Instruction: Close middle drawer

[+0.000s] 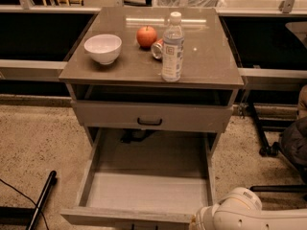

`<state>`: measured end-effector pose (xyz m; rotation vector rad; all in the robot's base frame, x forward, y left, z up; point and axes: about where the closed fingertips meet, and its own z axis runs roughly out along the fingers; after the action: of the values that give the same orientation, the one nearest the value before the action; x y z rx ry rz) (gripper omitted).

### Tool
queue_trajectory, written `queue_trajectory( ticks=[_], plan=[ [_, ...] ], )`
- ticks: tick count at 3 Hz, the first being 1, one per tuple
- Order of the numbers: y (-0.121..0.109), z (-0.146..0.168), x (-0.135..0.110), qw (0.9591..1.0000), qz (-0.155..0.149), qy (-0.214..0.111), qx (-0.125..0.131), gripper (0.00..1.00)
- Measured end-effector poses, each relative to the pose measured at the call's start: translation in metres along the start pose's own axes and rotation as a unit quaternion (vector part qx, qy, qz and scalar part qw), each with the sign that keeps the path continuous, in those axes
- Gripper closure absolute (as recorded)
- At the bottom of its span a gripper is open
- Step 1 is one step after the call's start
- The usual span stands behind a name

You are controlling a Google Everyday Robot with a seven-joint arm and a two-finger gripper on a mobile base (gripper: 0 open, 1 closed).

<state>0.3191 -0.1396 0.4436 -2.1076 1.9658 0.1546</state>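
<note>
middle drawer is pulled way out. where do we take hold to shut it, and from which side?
Take the middle drawer by the top rim of its front board, near the centre, coming from the front. It stands pulled far out, square to the cabinet, so a centred hold should push it in straight. The gripper sits by the board's right end.

Mid drawer pulled far out, pale inside; pincer at its front-R corner.
</note>
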Motion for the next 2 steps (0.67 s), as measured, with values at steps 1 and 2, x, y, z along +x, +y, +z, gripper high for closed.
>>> queue_trajectory(
  ticks=[1,2],
  plan=[
    [0.0002,0.0,-0.0001,1.0,0.0,0.0,0.0,0.58],
    [0.0002,0.0,-0.0001,1.0,0.0,0.0,0.0,0.34]
  ],
)
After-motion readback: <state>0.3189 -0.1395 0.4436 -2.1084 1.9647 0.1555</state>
